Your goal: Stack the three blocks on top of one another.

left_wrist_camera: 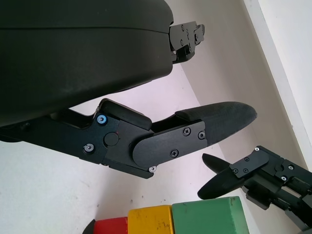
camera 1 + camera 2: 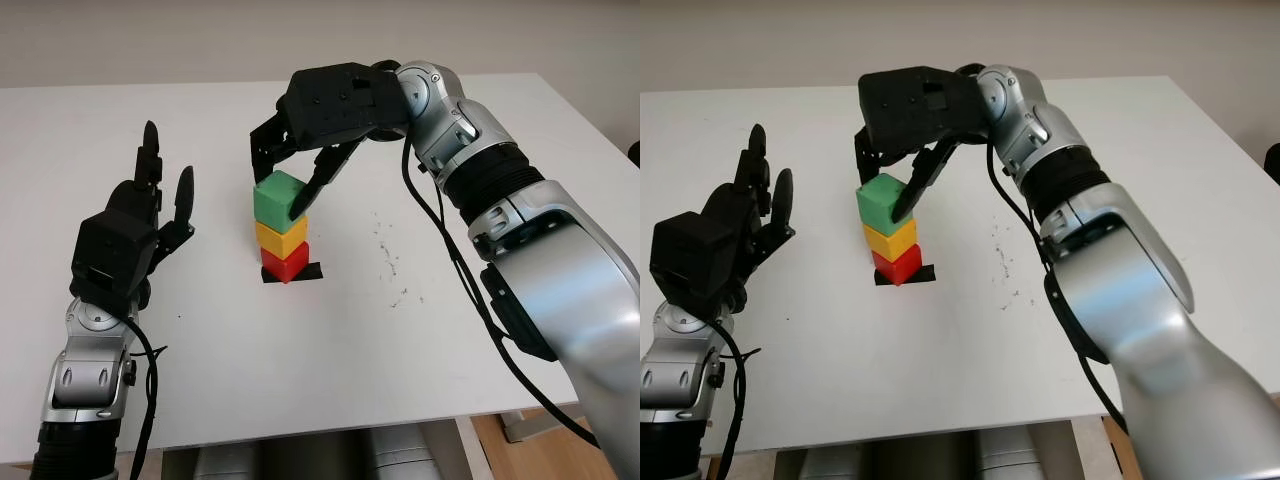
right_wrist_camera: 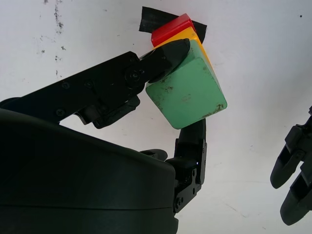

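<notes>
Three blocks are standing stacked: our right hand [image 2: 290, 185] is gripping the green block [image 2: 278, 199], partly hiding it; left hand [image 2: 130, 235] is hovering open.

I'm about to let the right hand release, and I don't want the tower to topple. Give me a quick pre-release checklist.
1. Order red block, yellow block, green block stacked: ok.
2. Green block square on yellow: ok, sits lined up.
3. Right hand fingers on green block: ok, shut on it.
4. Green fully seated: cannot tell.
5. Left hand open, clear of the tower: ok.
6. Red on black mark: ok.
</notes>
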You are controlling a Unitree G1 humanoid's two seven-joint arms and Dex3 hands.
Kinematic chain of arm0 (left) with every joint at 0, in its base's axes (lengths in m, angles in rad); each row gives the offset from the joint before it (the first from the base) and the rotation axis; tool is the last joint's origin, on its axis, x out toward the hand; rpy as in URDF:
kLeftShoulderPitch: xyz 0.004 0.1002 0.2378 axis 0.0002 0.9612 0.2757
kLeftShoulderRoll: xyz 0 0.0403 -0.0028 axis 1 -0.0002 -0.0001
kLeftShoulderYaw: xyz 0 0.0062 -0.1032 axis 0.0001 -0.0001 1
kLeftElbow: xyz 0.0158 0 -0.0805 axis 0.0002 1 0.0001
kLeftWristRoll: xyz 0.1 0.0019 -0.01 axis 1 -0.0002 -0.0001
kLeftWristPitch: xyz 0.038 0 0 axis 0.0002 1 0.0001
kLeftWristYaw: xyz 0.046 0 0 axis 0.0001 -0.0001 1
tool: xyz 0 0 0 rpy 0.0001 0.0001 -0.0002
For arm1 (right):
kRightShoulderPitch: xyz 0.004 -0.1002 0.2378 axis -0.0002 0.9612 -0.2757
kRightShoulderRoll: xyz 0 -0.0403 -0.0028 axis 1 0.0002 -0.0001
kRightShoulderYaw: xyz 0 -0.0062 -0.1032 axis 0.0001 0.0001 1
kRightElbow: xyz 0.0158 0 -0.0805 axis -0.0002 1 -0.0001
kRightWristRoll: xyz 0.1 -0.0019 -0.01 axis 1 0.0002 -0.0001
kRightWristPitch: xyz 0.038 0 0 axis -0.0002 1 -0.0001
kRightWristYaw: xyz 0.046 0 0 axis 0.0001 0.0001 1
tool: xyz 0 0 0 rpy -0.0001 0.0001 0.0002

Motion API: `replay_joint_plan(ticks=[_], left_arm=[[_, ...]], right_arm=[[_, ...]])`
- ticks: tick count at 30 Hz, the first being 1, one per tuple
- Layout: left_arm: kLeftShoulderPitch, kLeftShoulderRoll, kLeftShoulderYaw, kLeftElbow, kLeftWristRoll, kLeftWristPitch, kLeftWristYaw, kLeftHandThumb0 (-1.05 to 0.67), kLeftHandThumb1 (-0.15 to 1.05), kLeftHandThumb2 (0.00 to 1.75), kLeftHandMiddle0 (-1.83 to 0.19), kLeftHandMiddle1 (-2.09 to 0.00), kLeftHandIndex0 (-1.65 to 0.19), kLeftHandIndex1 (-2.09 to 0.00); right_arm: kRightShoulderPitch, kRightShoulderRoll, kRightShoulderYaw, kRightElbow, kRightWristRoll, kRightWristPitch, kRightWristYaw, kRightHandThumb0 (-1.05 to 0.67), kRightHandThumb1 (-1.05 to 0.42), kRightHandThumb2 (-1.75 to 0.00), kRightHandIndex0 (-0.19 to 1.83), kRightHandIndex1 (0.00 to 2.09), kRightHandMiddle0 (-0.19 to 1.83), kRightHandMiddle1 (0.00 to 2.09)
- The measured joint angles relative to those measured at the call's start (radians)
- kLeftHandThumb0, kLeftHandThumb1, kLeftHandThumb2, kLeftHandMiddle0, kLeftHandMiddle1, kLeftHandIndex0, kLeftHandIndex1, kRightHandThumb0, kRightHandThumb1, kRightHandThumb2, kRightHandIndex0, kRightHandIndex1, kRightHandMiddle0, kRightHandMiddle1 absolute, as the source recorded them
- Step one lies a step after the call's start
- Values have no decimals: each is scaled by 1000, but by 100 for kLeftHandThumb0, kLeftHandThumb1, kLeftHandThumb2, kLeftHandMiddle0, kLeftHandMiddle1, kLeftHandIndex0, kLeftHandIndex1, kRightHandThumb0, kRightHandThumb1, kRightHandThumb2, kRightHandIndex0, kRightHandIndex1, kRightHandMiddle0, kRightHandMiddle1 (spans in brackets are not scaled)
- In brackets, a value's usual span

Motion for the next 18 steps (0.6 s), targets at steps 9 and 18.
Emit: replay_joint_plan(ticks=[9,18], left_arm=[[8,0,0,0,-1,-1,0,-81,105,72,19,0,19,0],[11,0,0,0,0,-4,0,-83,105,71,19,0,19,0]], right_arm=[[2,5,-8,2,7,34,11,-48,-87,-5,25,3,23,102],[2,5,-8,4,5,68,23,-66,-84,-5,15,1,21,34]])
